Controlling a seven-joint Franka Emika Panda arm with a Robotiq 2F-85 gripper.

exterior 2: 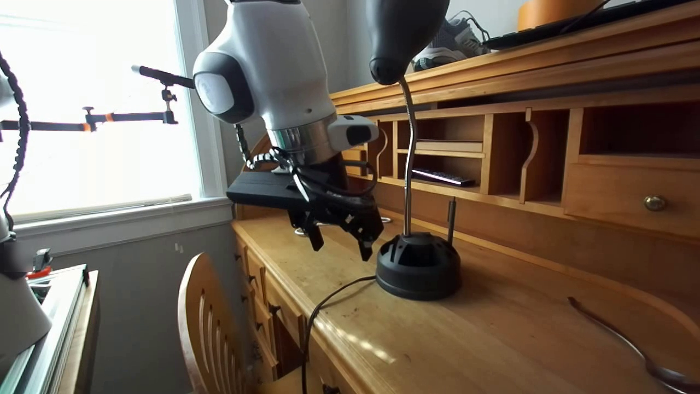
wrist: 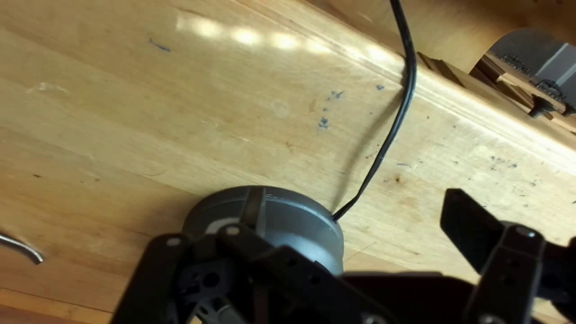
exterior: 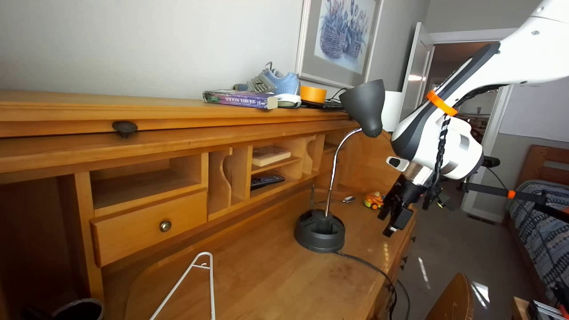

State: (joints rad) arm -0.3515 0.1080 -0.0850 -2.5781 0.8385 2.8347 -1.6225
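Drawer (exterior: 142,227): round-knobbed, in the hutch (exterior: 111,99), at 9 o'clock from the lamp base (exterior: 319,243) in an exterior view; same view and centre for the hours below unless noted.
White hanger (exterior: 212,284): lying on the desk (exterior: 266,271) at 8 o'clock.
Purple book (exterior: 240,99): up on top of the hutch at 11 o'clock.
Remote (exterior: 266,180): tucked inside the hutch between 10 and 11 o'clock.
Lamp base: upright on the desk, with shade (exterior: 364,104) near 1 o'clock and, in the wrist view, cord (wrist: 396,120) toward 1 o'clock.
Toy vehicle (exterior: 374,200): orange, at 2 o'clock.
Gripper (exterior 2: 341,248): over the desk at 3 o'clock, nearest to the lamp base yet apart from it; spread wide at the fingers (wrist: 470,227), clearest in the wrist view.
Chair (exterior: 453,298): partly in view at 4 o'clock.
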